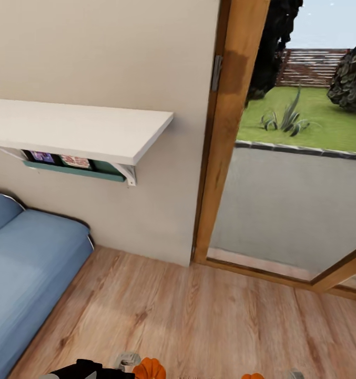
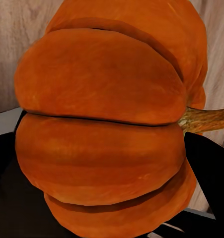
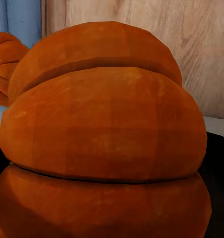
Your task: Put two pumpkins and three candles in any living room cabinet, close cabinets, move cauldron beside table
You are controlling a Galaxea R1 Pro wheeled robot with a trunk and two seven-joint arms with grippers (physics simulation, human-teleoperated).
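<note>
One bright-orange ribbed pumpkin with a tan stem sits between the black fingers of my left gripper, which is shut on it. A second pumpkin is held the same way in my right gripper, its dark finger showing at the side. In the head view both pumpkins peek in at the bottom edge, the left one and the right one. The right wrist view also catches the left pumpkin beyond its own. Candles, cabinet, cauldron and table are out of view.
Ahead is a beige wall with a white shelf and a green rack under it. A blue sofa stands at the left. A wood-framed glass door looks onto a garden. Wood floor lies in front.
</note>
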